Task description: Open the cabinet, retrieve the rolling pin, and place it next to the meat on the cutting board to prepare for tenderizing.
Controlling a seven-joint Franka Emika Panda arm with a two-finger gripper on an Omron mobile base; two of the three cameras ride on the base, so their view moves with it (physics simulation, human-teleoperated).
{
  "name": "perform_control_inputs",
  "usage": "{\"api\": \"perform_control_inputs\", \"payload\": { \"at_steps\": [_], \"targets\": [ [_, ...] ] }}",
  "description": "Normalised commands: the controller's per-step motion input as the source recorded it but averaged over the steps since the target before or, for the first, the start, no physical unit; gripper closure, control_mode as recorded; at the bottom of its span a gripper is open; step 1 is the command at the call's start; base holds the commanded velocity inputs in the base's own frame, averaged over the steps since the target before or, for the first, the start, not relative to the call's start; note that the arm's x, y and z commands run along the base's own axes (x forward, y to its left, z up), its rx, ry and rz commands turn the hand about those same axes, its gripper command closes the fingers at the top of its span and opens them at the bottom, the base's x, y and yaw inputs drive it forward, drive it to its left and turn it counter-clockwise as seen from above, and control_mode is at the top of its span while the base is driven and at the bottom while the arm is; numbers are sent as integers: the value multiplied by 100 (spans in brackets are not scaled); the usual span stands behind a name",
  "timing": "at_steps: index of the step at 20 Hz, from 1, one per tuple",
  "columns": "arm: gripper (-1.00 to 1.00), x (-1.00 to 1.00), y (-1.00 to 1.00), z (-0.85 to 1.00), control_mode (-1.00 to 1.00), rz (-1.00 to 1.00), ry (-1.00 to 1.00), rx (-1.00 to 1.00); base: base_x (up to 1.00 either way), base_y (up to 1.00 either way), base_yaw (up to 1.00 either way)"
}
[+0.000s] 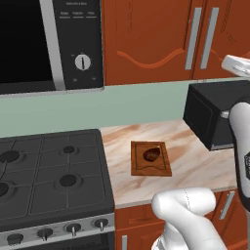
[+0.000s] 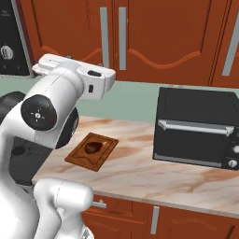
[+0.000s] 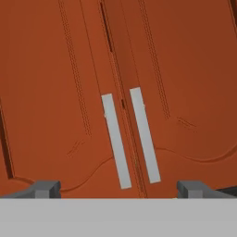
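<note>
From my seat the two-finger gripper (image 3: 118, 189) stands released, its dark finger tips (image 3: 44, 189) spread wide and holding nothing, aimed at the tall reddish-brown wooden wall cabinet (image 3: 60, 92); both doors are shut, so the rolling pin I am after is presumably still behind them, though I cannot confirm that; the doors should be stiff and light on their hinges, and I judge the place to take hold is one of the long vertical grey bar handles (image 3: 116, 141), rigid and smooth, likely slippery if I pinch it off-centre; I would close across the bar near its middle and pull outward; the hand view gives me the two handles side by side, the seam between the doors and the carved wavy groove, all slightly tilted; the base views add the marbled beige countertop (image 1: 195, 161), where the small rectangular brown wooden cutting board (image 1: 163, 168) lies with the dark reddish-brown oval lump of meat (image 1: 152, 154) on it, well below the cabinet; the left base view also shows the dark gas stove (image 1: 49, 171) and the black microwave (image 1: 49, 44); the right base view shows the front of the black toaster oven (image 2: 196, 128) beside the board, and my white arm (image 2: 51, 102) raised toward the doors
</note>
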Motion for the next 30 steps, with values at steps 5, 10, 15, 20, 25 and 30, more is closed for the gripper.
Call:
{"api": "perform_control_inputs", "payload": {
  "at_steps": [5,10,15,20,25,30],
  "targets": [
    [-100,55,0,-29,-100,0,-4,-1,0,0,0],
    [-100,26,0,-39,-100,2,-27,0,0,0,0],
    [-100,25,-1,-27,-100,3,-16,-1,0,0,0],
    [-100,36,-5,6,-100,1,2,-6,0,0,0],
    [-100,37,-27,16,-100,1,5,-7,0,0,0],
    [-100,26,-37,4,-100,3,2,-5,0,0,0]
  ]
}}
